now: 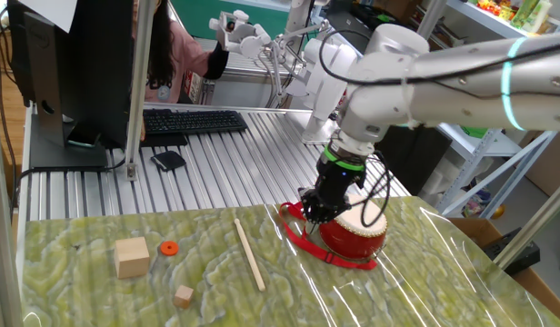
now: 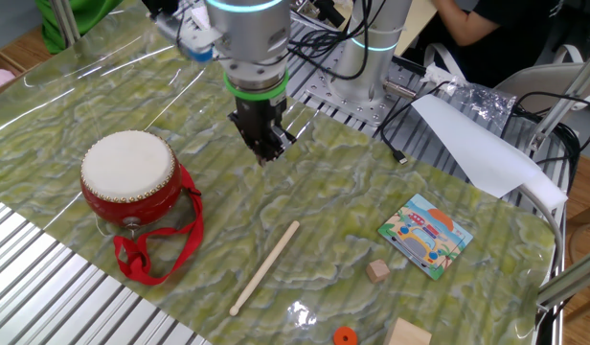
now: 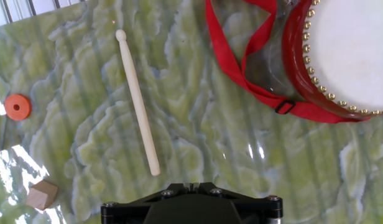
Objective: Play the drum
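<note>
One arm | jaws pressed together, empty, above mat (image 2: pixel 372 192) | drum (image 2: pixel 128 177) beside | stick (image 2: pixel 264 267) untouched

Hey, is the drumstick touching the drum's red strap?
Apart. The hand view shows the drumstick lying left of the red strap, with bare green mat between them.

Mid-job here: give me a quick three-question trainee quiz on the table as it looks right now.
1. True or false: the claw is holding the drumstick.
2. The drum's strap is which colour? A) blue B) red C) black
3. What small round orange thing lies on the mat near the wooden blocks?

Key: 1. False; the stick lies free on the mat and the claw is shut, empty. 2. B. 3. An orange disc.
</note>
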Robot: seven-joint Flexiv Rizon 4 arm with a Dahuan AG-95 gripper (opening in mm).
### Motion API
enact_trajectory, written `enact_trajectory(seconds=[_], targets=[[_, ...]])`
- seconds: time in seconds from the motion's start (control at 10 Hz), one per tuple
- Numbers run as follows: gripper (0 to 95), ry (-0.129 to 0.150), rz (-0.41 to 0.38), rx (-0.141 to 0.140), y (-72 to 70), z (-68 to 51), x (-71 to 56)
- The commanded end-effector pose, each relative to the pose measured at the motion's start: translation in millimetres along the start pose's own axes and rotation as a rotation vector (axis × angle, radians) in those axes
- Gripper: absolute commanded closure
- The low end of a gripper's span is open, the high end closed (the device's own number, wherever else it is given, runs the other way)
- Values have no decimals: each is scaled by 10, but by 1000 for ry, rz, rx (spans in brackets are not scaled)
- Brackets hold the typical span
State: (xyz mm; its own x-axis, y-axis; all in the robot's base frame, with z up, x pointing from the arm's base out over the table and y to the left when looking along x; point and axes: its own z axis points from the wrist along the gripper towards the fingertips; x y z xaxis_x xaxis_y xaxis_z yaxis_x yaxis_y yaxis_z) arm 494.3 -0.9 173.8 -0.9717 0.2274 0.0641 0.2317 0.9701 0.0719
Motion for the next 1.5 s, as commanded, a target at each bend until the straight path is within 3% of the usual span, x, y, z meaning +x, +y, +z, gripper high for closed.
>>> enact_trajectory(seconds=[0.1,0.3,1.0,1.2,1.5], targets=[[950,-4,-10,4,-19,-54,23],[950,-13,-13,26,2,-70,42],[950,-22,-18,25,27,-87,64],[950,-49,-52,28,42,-86,69],[950,-48,-119,27,68,-60,55]])
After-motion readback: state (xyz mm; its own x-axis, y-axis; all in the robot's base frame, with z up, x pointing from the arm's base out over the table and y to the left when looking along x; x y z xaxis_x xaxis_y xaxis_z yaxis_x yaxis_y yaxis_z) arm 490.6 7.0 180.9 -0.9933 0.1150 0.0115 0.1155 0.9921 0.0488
